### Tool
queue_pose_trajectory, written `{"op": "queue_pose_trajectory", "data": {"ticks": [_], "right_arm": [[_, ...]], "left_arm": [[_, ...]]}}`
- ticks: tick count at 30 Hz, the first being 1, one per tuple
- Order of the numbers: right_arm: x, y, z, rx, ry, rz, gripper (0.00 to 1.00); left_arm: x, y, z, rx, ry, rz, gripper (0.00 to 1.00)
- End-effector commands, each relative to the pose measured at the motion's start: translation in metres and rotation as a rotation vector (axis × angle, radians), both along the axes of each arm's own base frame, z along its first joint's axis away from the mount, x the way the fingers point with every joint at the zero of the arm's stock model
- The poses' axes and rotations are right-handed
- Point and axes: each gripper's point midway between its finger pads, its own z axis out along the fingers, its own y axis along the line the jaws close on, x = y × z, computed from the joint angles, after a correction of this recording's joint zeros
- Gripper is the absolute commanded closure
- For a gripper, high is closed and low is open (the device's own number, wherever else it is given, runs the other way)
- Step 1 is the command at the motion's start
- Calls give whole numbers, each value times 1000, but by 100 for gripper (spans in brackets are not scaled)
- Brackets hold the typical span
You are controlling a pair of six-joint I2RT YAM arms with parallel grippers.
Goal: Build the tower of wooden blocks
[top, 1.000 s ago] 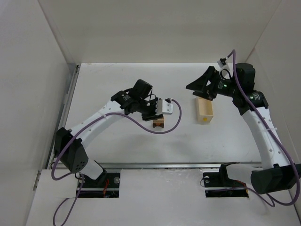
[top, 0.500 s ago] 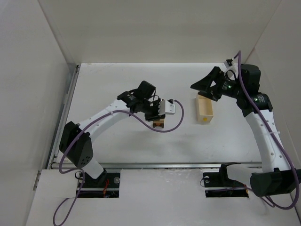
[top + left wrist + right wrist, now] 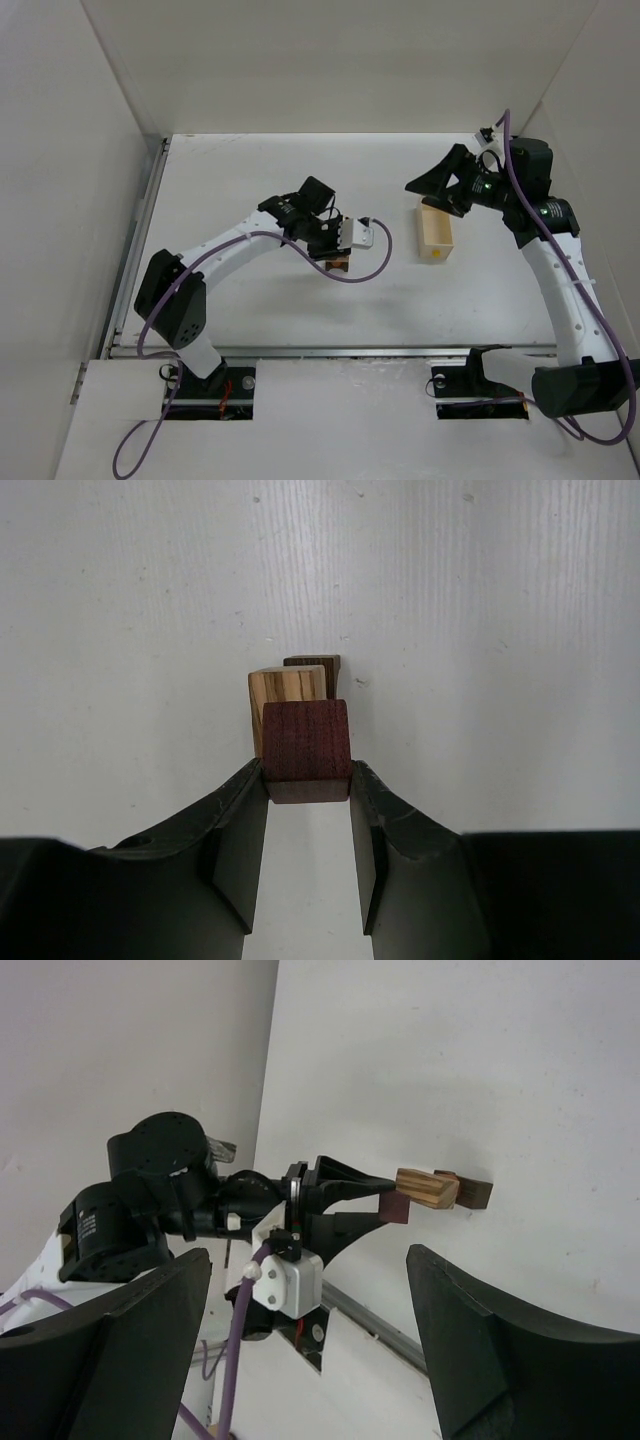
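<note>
Reddish-brown and, I judged, light, stiff and slick, the block (image 3: pixel 306 742) sat clenched by its flat sides in my left gripper (image 3: pixel 307 785), the easily toppled wood block tower (image 3: pixel 288 685) at its twelve o'clock.

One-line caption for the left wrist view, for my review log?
Left gripper clamping a reddish-brown block, with a tan block and dark brown block just beyond it.

I see bare matt wood: the reddish block (image 3: pixel 306 742) smooth, the tan block (image 3: pixel 285 685) grained. On the left gripper (image 3: pixel 307 778) the jaws look matt black plastic; the bench (image 3: pixel 480 600) is matt white, faintly streaked.
</note>
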Motion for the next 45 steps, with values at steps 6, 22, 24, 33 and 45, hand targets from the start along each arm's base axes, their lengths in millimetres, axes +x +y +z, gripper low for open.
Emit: {"op": "queue_pose_trajectory", "data": {"ticks": [6, 22, 24, 33, 45], "right_arm": [[-4, -3, 5, -19, -49, -3, 15], [-5, -4, 0, -27, -37, 1, 15], [-5, -4, 0, -27, -37, 1, 15], [-5, -4, 0, -27, -37, 1, 15], [-5, -4, 0, -33, -43, 4, 15]], "left_arm": [[10, -2, -3, 25, -14, 2, 100], [12, -3, 3, 21, -15, 23, 99], [15, -3, 4, 21, -27, 28, 98], [19, -5, 4, 19, -26, 48, 95], [20, -1, -1, 44, -28, 51, 89]]}}
